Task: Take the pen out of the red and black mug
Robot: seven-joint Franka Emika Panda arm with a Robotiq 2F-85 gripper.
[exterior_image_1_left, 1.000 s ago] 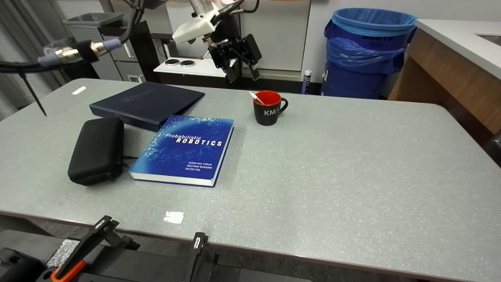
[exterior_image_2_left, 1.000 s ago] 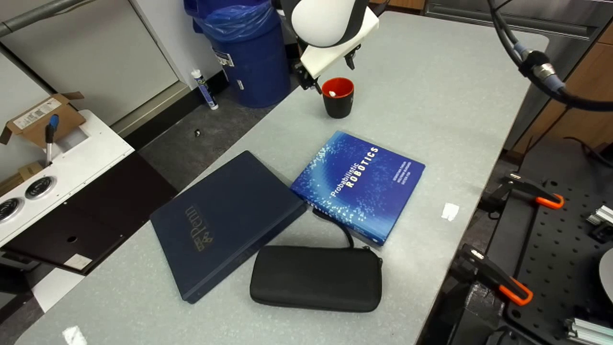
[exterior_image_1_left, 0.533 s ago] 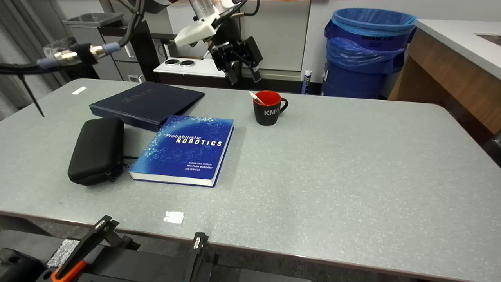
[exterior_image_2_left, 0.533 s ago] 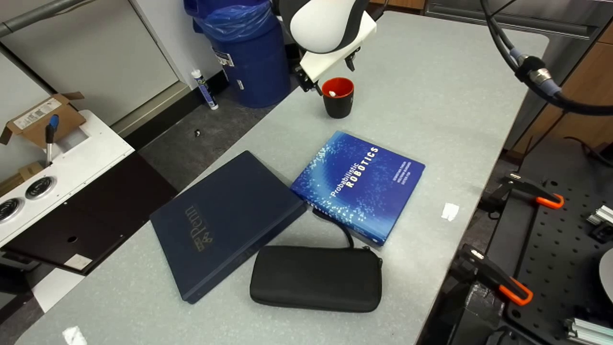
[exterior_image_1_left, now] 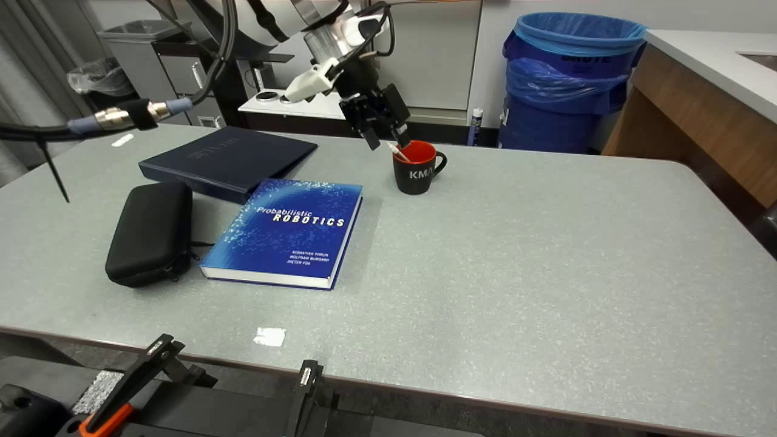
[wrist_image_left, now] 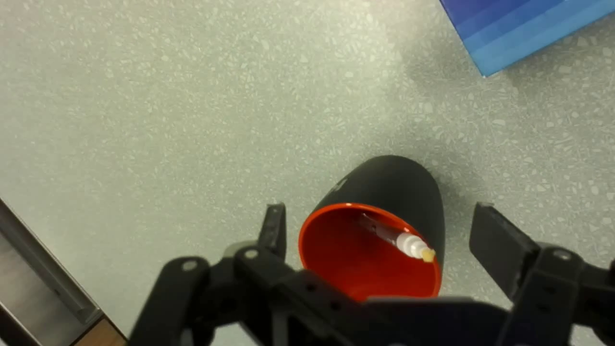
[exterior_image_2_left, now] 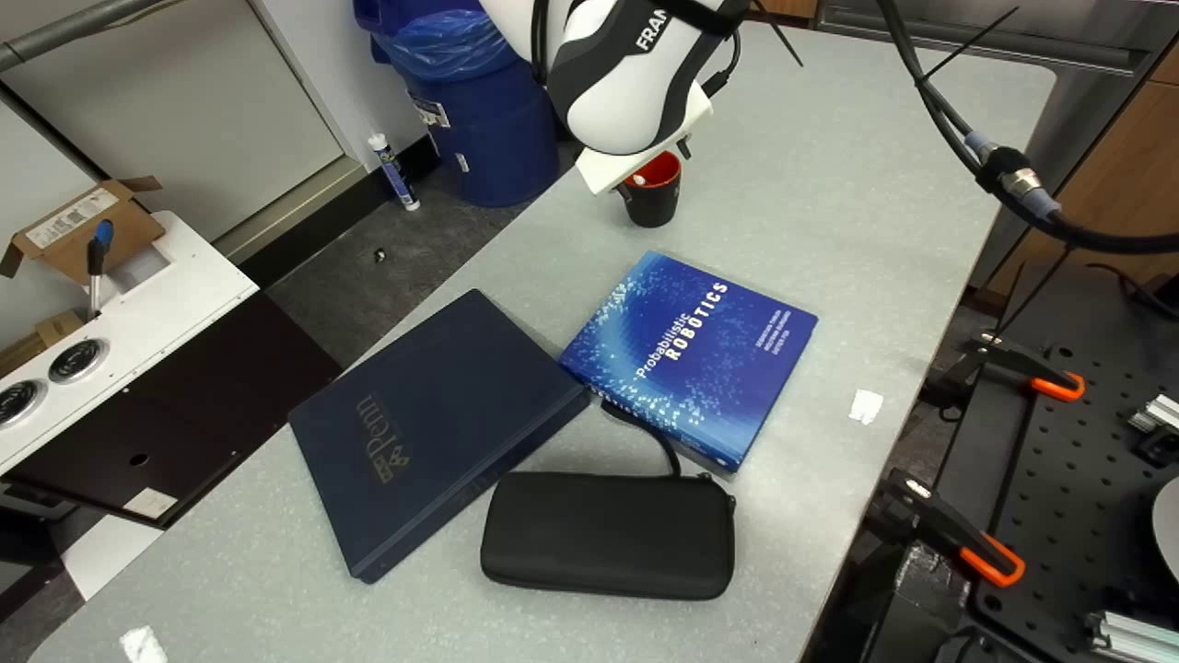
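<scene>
The red and black mug [exterior_image_1_left: 413,177] stands upright near the table's far edge; it also shows in an exterior view [exterior_image_2_left: 652,204] and in the wrist view [wrist_image_left: 396,185]. The pen [exterior_image_1_left: 399,152] leans inside it, its white end with a yellowish tip at the rim in the wrist view [wrist_image_left: 408,244]. My gripper [exterior_image_1_left: 387,141] is open and empty, close to the mug's rim. In the wrist view the fingers [wrist_image_left: 382,228] appear on either side of the mug, apart from it. The mug's handle is hidden in the wrist view.
The blue book [exterior_image_1_left: 288,233] lies near the mug; its corner shows in the wrist view [wrist_image_left: 499,43]. A dark Penn binder [exterior_image_2_left: 437,428] and a black case [exterior_image_2_left: 608,536] lie beyond it. A blue bin [exterior_image_1_left: 552,109] stands behind the table. Cables [exterior_image_1_left: 139,114] hang from the arm.
My gripper has moved down and closer to the mug, slightly right in an exterior view. It stays open. The mug, pen and books have not moved.
</scene>
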